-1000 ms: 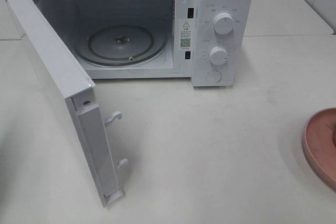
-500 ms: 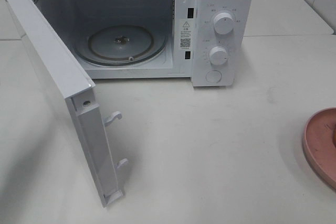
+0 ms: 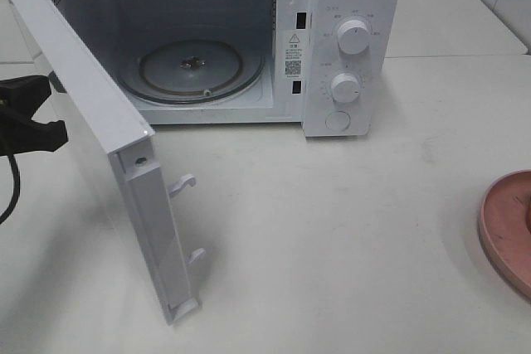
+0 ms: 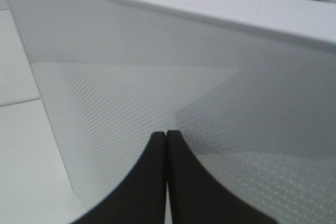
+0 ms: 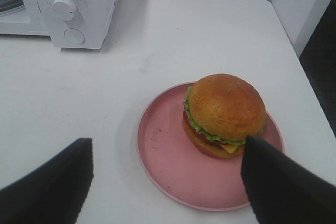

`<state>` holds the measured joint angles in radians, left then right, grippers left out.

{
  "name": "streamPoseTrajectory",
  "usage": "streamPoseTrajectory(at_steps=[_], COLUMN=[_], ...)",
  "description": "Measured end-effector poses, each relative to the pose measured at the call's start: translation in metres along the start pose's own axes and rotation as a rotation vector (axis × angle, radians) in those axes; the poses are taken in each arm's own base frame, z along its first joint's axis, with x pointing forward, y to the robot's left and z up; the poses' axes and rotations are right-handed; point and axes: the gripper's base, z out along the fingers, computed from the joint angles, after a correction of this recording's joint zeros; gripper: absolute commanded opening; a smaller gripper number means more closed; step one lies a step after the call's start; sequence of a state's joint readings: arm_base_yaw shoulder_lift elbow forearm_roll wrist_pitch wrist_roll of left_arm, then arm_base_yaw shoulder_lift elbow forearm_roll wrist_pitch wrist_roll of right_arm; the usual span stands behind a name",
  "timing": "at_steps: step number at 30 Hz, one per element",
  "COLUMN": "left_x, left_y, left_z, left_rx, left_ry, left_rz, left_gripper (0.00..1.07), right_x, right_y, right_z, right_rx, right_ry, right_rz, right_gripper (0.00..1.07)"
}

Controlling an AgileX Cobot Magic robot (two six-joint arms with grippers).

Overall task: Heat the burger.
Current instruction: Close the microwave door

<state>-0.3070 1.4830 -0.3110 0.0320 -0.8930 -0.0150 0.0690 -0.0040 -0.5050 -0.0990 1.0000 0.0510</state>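
Observation:
The burger [image 5: 226, 109] sits on a pink plate [image 5: 168, 166], with golden bun, green lettuce, tomato and cheese showing. My right gripper [image 5: 167, 142] hovers open above the plate, its dark fingers [image 5: 52, 184] either side and apart from the burger. In the high view only the plate's rim [image 3: 506, 234] shows at the right edge. The white microwave [image 3: 353, 6] stands at the back with its door [image 3: 91, 113] swung wide open and its glass turntable [image 3: 195, 68] bare. My left gripper [image 3: 37, 134] is behind the door, shut, its tips [image 4: 166, 135] against the door's outer face.
Two knobs [image 3: 353, 36] and a round button [image 3: 338, 120] are on the microwave's front panel. The door's latch hooks [image 3: 184, 181] stick out toward the table's middle. The white table [image 3: 332, 230] ends near the plate on the right.
My left gripper has come into the high view behind the door. The door has nudged slightly toward the microwave. The plate has not moved.

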Motion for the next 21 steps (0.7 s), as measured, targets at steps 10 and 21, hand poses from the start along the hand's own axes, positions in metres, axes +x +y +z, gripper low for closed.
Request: streamPoseTrajectory(at_steps=[10, 21], left_x=[-0.002, -0.013], left_y=[-0.035, -0.067], left_z=[0.032, 0.069], left_rx=[0.131, 0.156], left_ry=[-0.001, -0.043], left_rz=[0.024, -0.032], left_gripper=[0.0, 0.0], right_x=[0.0, 0.0], right_y=[0.0, 0.0], right_z=[0.0, 0.0], right_rx=[-0.002, -0.002], right_ry=[0.0, 0.0], right_rz=[0.001, 0.001], right_gripper=[0.75, 0.75])
